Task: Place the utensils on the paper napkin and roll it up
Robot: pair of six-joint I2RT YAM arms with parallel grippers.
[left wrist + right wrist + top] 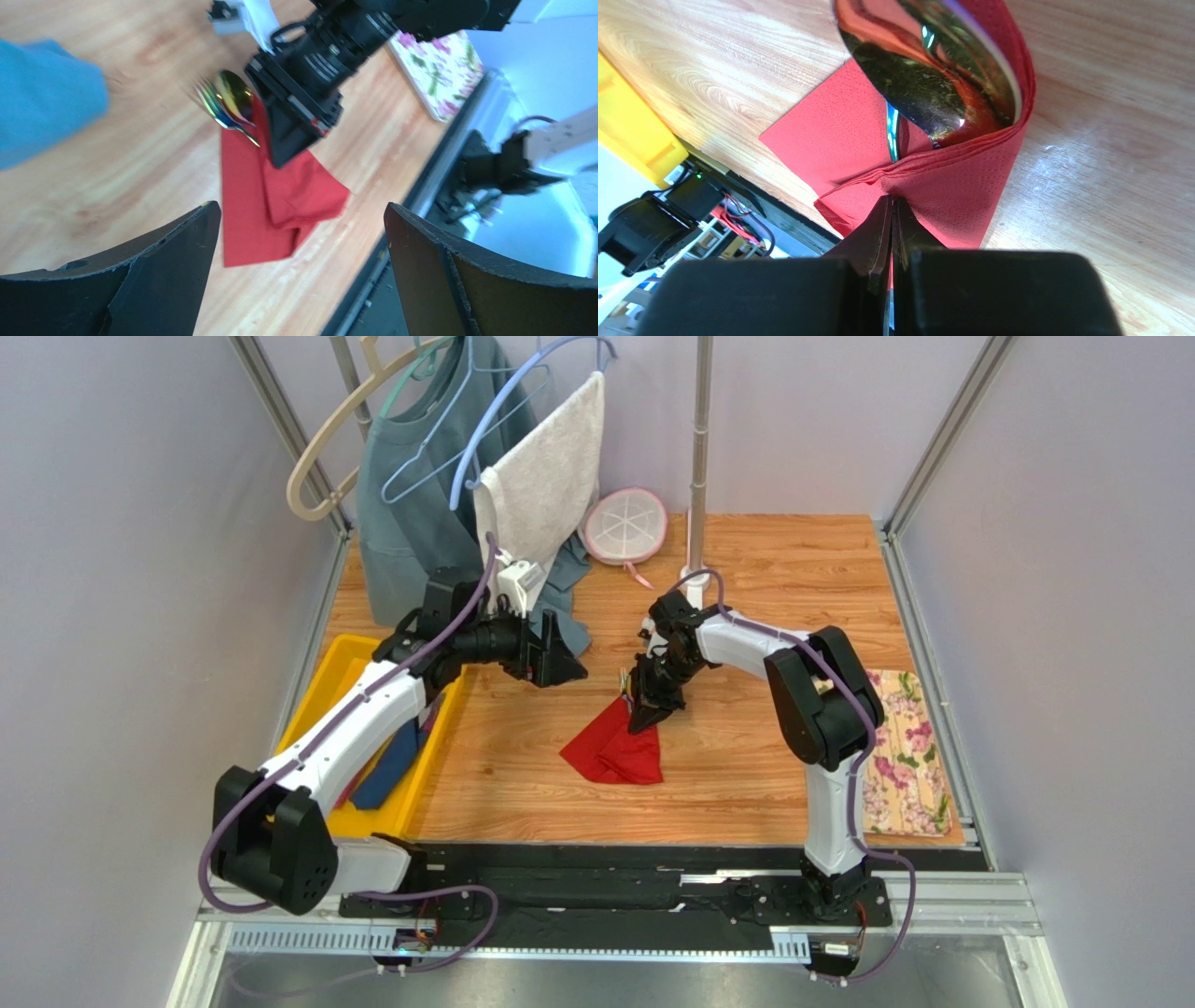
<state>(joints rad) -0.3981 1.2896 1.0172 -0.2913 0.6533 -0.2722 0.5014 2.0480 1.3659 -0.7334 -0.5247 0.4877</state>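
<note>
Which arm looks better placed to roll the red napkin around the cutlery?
Right. The right gripper pinches the paper napkin, already folded over the utensils; the left gripper hangs open off to the side, holding nothing.

The overhead view looks down from behind; both close wrist views share the paper napkin [281,203].

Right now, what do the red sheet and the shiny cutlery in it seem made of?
The thin red square sheet looks like paper: matte, dotted embossing, soft folds. The small gold-coloured cutlery looks like polished metal: mirror-bright, rainbow tints; coated plastic cannot be excluded.
</note>
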